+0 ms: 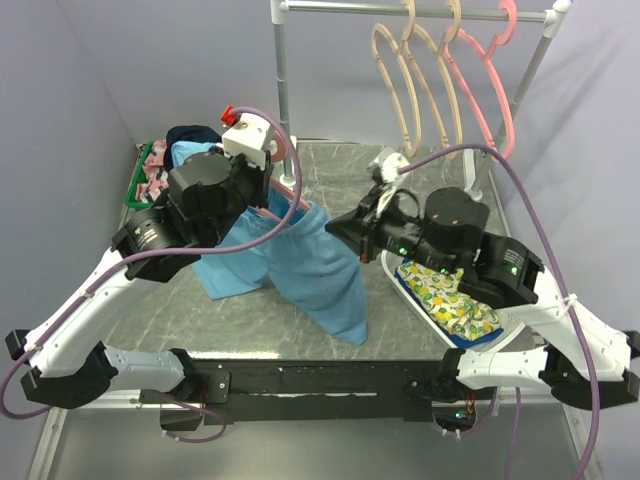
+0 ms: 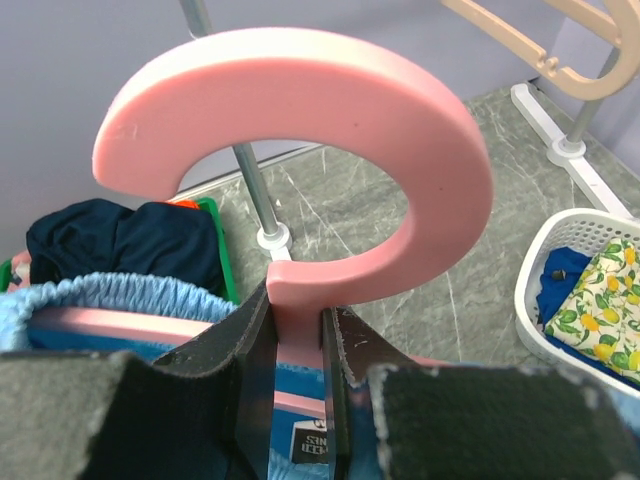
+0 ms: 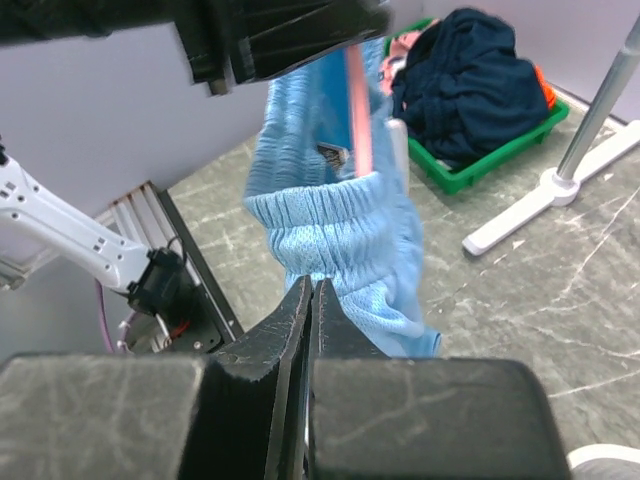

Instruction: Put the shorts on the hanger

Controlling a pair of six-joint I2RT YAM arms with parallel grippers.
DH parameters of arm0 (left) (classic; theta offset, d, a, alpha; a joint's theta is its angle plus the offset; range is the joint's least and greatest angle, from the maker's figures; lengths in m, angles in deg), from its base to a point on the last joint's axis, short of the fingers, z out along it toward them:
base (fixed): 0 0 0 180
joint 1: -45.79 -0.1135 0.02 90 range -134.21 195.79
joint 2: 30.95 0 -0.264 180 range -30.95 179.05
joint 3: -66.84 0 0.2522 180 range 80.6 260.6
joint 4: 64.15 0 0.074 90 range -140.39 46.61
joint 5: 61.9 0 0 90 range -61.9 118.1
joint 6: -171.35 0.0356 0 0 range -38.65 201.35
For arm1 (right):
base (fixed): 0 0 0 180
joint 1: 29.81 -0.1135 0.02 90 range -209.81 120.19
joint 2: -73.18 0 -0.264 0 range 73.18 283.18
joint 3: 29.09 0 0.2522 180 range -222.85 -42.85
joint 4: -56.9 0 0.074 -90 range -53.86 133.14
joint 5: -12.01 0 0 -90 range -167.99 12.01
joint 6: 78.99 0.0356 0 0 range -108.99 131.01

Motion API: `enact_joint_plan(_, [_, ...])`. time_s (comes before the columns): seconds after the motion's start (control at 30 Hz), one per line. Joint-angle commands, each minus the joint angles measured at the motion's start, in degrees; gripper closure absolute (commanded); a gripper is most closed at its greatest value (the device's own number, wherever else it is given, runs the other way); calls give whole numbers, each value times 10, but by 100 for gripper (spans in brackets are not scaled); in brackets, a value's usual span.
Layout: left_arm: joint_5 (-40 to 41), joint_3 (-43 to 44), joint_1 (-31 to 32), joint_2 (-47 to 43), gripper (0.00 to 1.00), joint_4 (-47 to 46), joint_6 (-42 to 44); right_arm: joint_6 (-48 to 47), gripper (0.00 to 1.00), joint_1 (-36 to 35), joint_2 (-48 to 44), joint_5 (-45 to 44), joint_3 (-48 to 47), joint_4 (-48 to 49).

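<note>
Two grippers engaged: left gripper [image 2: 297,340] was clamped on the pink hanger [image 2: 300,110] at the neck, just under the hook. The shorts [image 1: 312,262] hung below that gripper, waistband over the hanger's bar. The right gripper [image 3: 311,300] had its jaws pressed together at the waistband's edge; fabric pinch unclear.

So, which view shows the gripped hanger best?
Left wrist: the hook of the hanger fills it, close and sharp. Top view shows only a pink sliver at the shorts; right wrist, one pink strip inside them.
</note>
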Motion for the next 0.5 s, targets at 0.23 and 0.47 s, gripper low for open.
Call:
enact_joint_plan(0.23, [17, 32, -14, -5, 99, -24, 0, -8, 53, -71, 49, -134, -71, -14])
enact_joint_plan(0.47, [-2, 19, -14, -16, 99, -34, 10, -26, 23, -70, -6, -152, -33, -16])
